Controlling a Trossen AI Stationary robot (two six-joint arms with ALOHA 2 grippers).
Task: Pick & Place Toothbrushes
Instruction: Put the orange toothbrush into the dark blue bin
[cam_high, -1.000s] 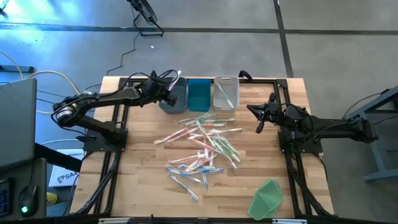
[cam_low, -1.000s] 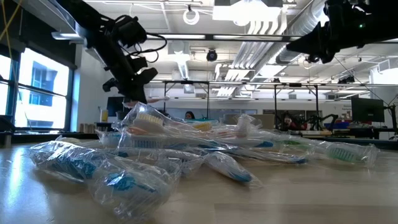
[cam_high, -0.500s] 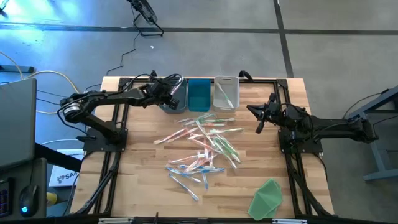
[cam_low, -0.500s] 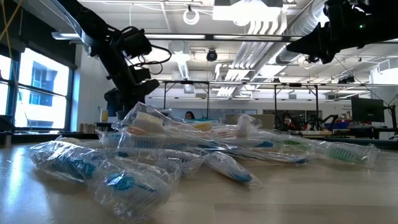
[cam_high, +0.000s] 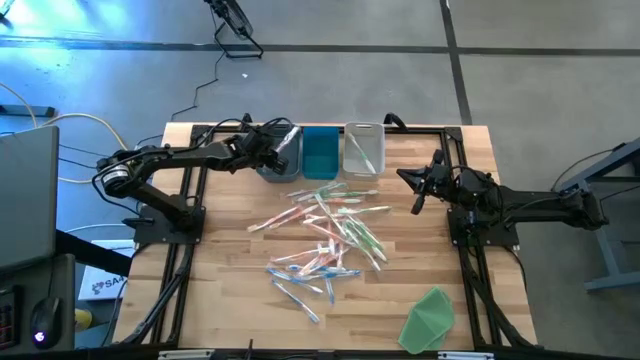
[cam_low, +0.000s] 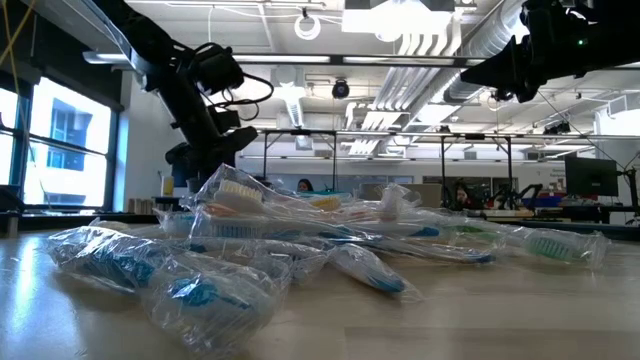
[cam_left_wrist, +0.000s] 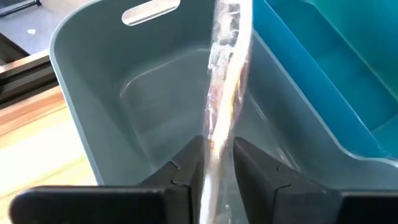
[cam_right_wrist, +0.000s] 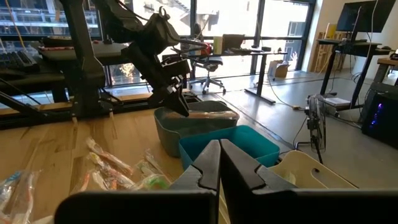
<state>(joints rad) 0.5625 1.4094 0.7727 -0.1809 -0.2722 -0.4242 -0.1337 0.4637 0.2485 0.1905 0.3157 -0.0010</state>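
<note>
Left claw (cam_left_wrist: 214, 165) hangs over the grey bin (cam_high: 280, 157) with a wrapped toothbrush (cam_left_wrist: 225, 81) standing between its fingers; the fingers look slightly parted beside the wrapper, and I cannot tell whether they grip it or have let go. The toothbrush leans up across the grey bin's rim on the side toward the teal bin (cam_high: 320, 152), so the likely slip is that it tips over the shared edge, or that its crinkled wrapper clings to a finger and gets dragged out when the arm lifts. Only its lower end sits in the grey bin, which otherwise looks bare inside. The teal bin beside it shows nothing inside, and the clear bin (cam_high: 363, 148) beyond that seems to hold one or two pieces, hard to tell. Remaining toothbrushes (cam_high: 325, 240) lie scattered on the counter (cam_high: 230, 290) in front of the grey bin. Right claw (cam_high: 417, 203) waits closed and empty, well apart from it, past the clear bin.
</note>
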